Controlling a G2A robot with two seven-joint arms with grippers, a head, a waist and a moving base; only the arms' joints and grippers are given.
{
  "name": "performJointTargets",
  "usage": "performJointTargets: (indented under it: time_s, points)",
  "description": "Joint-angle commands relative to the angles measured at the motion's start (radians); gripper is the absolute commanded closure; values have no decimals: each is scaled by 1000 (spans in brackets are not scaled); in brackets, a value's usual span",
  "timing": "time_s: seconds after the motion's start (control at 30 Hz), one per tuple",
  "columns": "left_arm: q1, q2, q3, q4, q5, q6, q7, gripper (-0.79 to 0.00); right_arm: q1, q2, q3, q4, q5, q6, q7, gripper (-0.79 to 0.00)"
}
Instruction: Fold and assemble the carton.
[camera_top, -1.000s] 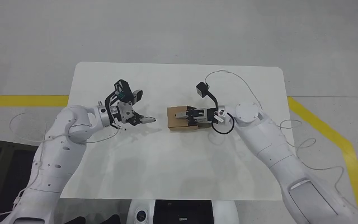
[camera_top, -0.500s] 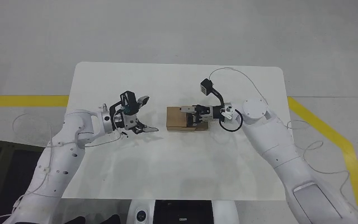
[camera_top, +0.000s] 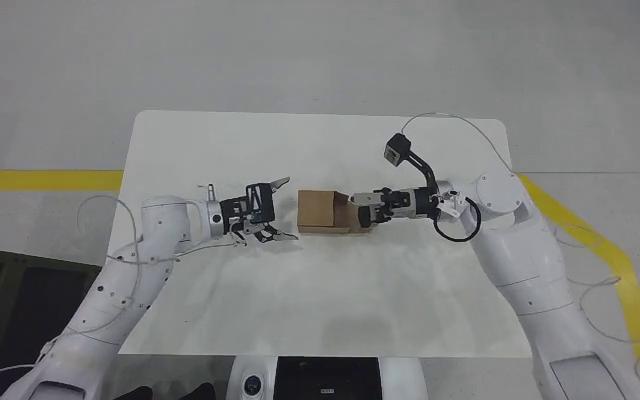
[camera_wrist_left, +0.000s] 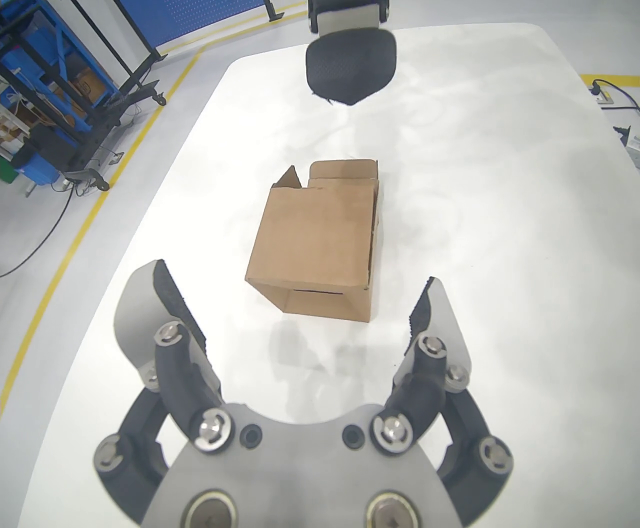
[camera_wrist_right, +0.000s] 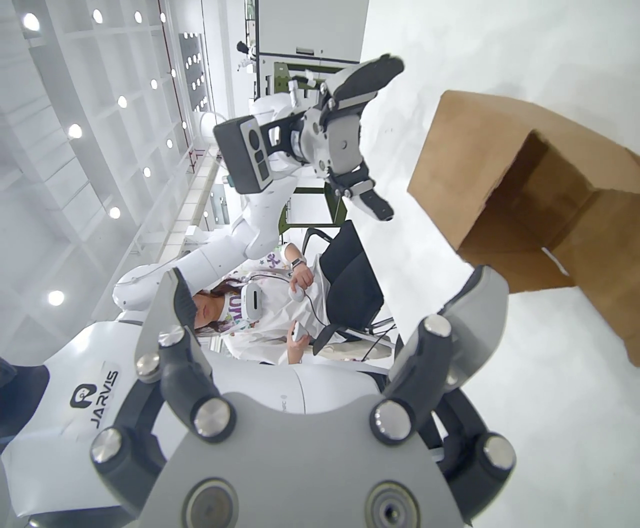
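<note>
Top view: the brown carton (camera_top: 322, 209) lies on its side near the middle of the white table (camera_top: 200, 140), between the two arms; its closed end faces the left gripper (camera_top: 284, 211) and its open end, with the flaps standing out, faces the right gripper (camera_top: 362, 208). The left gripper is held well above the table near the closed end but apart from it; its two fingers are spread wide and hold nothing. The right gripper is just beside the open end; in the right wrist view its fingers are also spread wide with nothing between them, and the inside of the carton is seen in front of it; whether one fingertip touches a flap, I cannot tell.
</note>
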Motion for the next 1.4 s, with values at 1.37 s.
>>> performJointTargets:
  time_s: [1.37]
  points:
    - [-176, -69, 203, 253, -7, -1, 128, -785, 15, -35, -158, 166, 51, -26, -120, -785]
